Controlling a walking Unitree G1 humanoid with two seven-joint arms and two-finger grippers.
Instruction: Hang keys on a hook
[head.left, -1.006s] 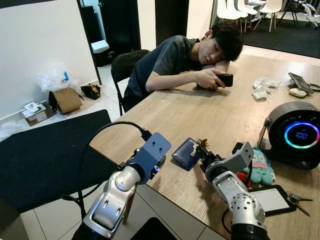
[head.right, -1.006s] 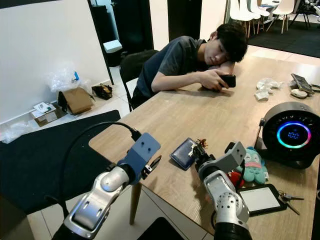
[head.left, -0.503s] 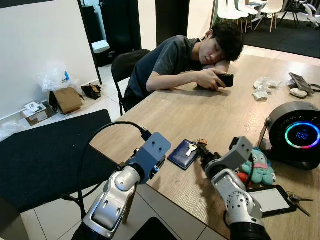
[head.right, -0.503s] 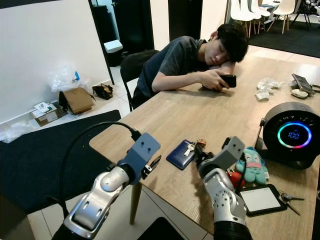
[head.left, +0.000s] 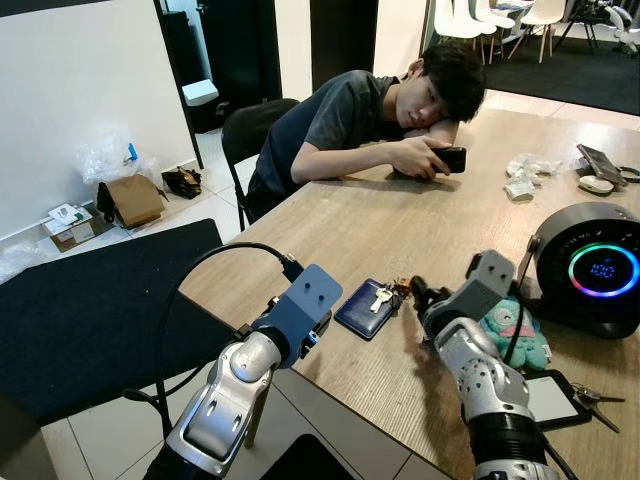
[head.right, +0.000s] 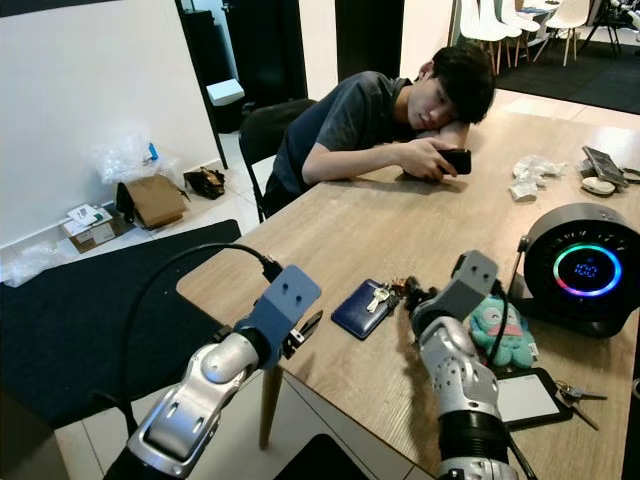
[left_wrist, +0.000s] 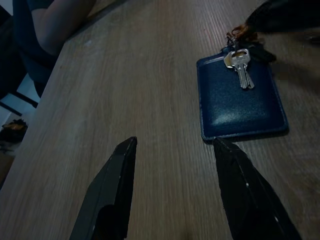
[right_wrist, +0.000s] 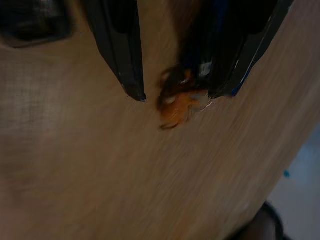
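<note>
Keys (head.left: 381, 296) half hidden behind right claw (head.left: 416, 293)

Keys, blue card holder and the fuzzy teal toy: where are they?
keys (left_wrist: 241, 65): left wrist view, on the silver key's blade.
blue card holder (head.left: 357, 310): left eye view, its bare middle.
teal plush toy (head.right: 502, 327): right eye view, its face.

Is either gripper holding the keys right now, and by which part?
No. Right gripper is open around the orange key charm; left gripper is open, short of the blue card holder.
</note>
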